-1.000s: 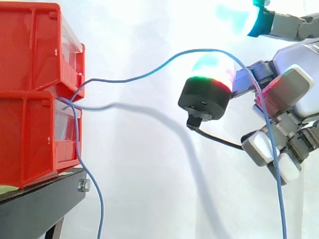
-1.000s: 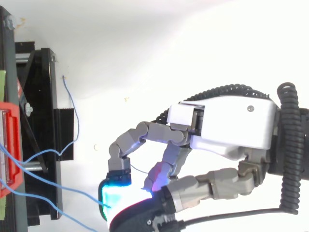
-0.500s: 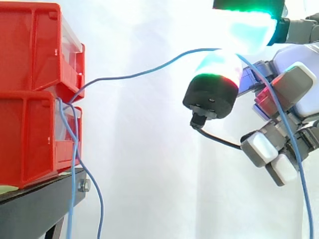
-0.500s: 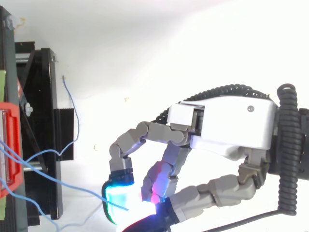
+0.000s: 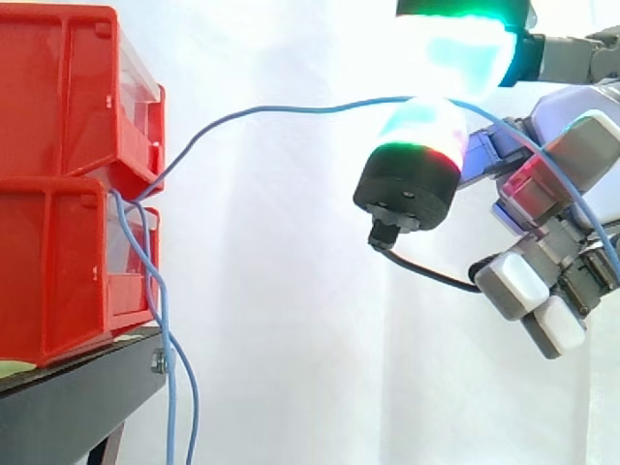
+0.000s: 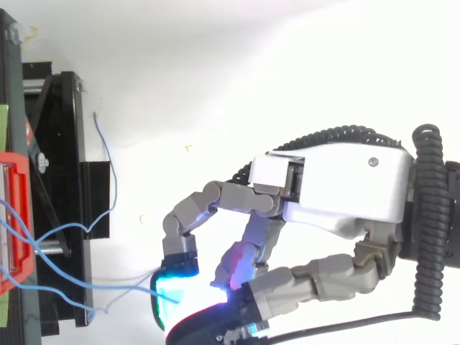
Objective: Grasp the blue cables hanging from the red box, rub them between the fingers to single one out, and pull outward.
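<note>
Step in hand: singling out and pull. The blue cables leave the front edge of the stacked bins at the seam between the upper red bin (image 5: 68,87) and the lower red bin (image 5: 58,262), which stand on the right end of the black stand (image 5: 77,397). One strand, the raised cable (image 5: 291,108), climbs from that seam in a shallow arc and runs across open space in front of the white curtain (image 5: 281,320) to the hand (image 6: 345,187), well apart from the bins. There it passes between two glowing pads (image 5: 455,48), the upper cyan and green, the lower on a black base. It appears to be nipped between them, so the hand is judged to be grasping this single strand. Beyond the pinch the strand drapes over the curled fingers and drops toward the right edge of the side view. The two hanging cables (image 5: 171,407) fall loose from the same seam, pass the front corner of the stand and are not held. Separation therefore looks complete. The raised cable shows slack in its arc. The next move calls for a firm pinch and a straight withdrawal away from the bins until the slack is taken up. Risk: the thin strand may slip between the pads, or snag where the strands cross at the seam.
</note>
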Robot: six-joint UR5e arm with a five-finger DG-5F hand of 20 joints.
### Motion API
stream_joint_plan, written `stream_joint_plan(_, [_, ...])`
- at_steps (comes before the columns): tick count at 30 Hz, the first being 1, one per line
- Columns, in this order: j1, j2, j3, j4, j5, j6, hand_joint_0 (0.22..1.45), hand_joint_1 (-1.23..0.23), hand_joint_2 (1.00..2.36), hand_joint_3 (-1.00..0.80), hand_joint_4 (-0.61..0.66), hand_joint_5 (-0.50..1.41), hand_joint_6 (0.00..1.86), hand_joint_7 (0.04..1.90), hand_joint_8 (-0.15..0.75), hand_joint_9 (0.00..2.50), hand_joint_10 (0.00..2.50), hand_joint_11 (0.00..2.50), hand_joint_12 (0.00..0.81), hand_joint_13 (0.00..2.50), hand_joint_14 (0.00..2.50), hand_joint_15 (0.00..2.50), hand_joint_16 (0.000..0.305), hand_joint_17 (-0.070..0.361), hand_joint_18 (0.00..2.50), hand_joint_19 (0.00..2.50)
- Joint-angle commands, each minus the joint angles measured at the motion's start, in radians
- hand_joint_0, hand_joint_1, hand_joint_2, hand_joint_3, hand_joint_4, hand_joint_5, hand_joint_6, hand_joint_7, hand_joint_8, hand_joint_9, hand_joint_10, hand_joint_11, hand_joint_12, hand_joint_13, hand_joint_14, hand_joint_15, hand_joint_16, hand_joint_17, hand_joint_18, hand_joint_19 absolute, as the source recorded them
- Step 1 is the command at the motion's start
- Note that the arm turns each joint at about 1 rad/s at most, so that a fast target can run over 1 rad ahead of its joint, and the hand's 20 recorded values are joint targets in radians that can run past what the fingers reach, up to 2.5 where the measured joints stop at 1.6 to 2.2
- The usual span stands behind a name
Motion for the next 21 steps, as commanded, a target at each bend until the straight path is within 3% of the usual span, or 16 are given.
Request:
stream_joint_plan(1, [0.0,-0.001,0.0,0.0,0.0,0.0,0.49,-0.55,1.0,-0.42,0.09,-0.09,0.86,1.11,0.407,1.38,0.02,0.78,0.424,0.97,0.02,0.48,0.055,0.125,0.9,0.43])
stream_joint_plan(9, [0.0,-0.001,0.0,0.0,0.0,0.0,0.48,-0.57,1.0,-0.45,0.09,-0.09,0.86,1.1,0.408,1.38,0.02,0.79,0.431,0.97,0.02,0.48,0.056,0.127,0.9,0.43])
stream_joint_plan(13, [0.0,0.001,0.0,0.0,0.0,0.0,0.55,-0.67,1.01,-0.33,0.09,-0.08,0.86,1.14,0.404,1.39,0.02,0.79,0.421,0.97,0.02,0.49,0.054,0.122,0.89,0.43])
stream_joint_plan(21, [0.0,0.001,0.0,-0.001,0.0,0.0,0.56,-0.76,1.01,-0.15,0.06,-0.07,0.88,1.15,0.433,1.44,0.02,0.82,0.442,1.01,0.02,0.49,0.059,0.132,0.96,0.39])
